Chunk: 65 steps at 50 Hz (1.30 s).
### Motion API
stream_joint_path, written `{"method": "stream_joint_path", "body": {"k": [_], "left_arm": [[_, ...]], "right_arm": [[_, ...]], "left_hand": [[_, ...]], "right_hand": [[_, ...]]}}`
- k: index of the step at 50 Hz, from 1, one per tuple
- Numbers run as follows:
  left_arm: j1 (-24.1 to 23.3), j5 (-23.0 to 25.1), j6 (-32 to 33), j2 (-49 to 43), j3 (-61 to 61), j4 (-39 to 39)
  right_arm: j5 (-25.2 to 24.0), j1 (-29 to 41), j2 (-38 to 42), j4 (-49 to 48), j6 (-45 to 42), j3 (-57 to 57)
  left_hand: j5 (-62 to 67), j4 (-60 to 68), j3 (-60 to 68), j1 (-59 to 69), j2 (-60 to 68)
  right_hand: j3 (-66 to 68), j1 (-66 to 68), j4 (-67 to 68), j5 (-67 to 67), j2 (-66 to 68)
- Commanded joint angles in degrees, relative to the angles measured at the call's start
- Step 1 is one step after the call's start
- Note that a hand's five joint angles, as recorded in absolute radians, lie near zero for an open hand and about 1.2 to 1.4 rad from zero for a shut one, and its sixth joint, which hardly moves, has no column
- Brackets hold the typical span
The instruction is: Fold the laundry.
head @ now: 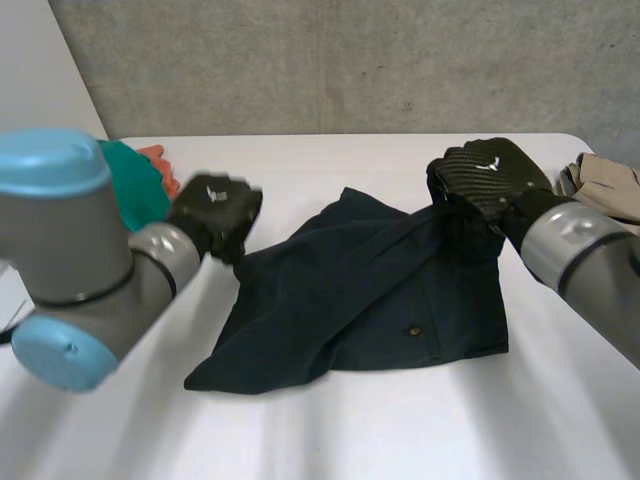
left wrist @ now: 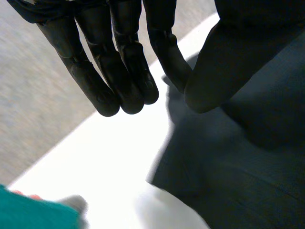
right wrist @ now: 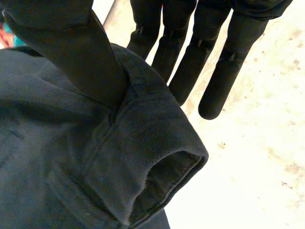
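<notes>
Pinching the dark garment [head: 370, 290] between thumb and fingers [right wrist: 214, 90]: right hand [head: 490, 178]. Left hand [head: 215, 212] fingers straight, empty.

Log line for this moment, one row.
left robot hand: open, at dark garment's left edge, no grip | right robot hand: pinching garment's far right corner, lifted | teal cloth, beige cloth: off to the sides

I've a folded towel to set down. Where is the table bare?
Bare: the table along its near edge, before the dark garment, and the far strip between it and the wall. Crowded: left, by the left hand and teal cloth; far right, by the right hand and beige cloth.
</notes>
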Motion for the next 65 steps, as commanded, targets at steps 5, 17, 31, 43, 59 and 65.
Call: {"method": "stream_joint_path", "body": {"k": [5, 17, 31, 43, 59, 65], "left_arm": [[0.79, 1.46, -0.04, -7.25, 28.64, 0.86], [-1.23, -4.70, -11.64, -2.96, 18.06, -17.61], [0.26, 3.46, -15.07, -3.12, -1.55, -2.22], [-2.72, 10.15, -24.91, -9.90, 1.52, -1.96], [1.57, 20.27, -33.88, -7.35, 5.03, -8.90], [6.32, 10.43, -28.44, -5.94, 15.21, -8.64]], "right_arm": [[9.89, 4.15, 16.03, -10.46, 0.15, -23.05], [8.25, 8.82, 5.42, 0.00, 3.06, -18.42], [3.77, 10.40, -5.39, 5.18, 3.50, -14.81], [2.27, 10.93, -6.72, 6.50, 4.38, -13.94], [2.97, 5.65, 1.27, 4.22, 1.22, -13.49], [4.02, 4.95, 8.48, -4.38, -3.09, -18.23]], "left_hand": [[13.69, 11.62, 12.07, 11.94, 11.60], [-44.48, -46.56, -46.11, -46.23, -46.57], [-39.61, -41.69, -41.24, -41.36, -41.70], [-54.25, -56.33, -55.88, -56.00, -56.35], [13.69, 11.62, 12.07, 11.94, 11.60], [13.69, 11.62, 12.07, 11.94, 11.60]], "right_hand": [[12.16, 15.41, 11.47, 12.37, 12.32], [12.16, 15.41, 11.47, 12.37, 12.32], [12.16, 15.41, 11.47, 12.37, 12.32], [12.16, 15.41, 11.47, 12.37, 12.32], [12.16, 15.41, 11.47, 12.37, 12.32], [12.16, 15.41, 11.47, 12.37, 12.32]]}}
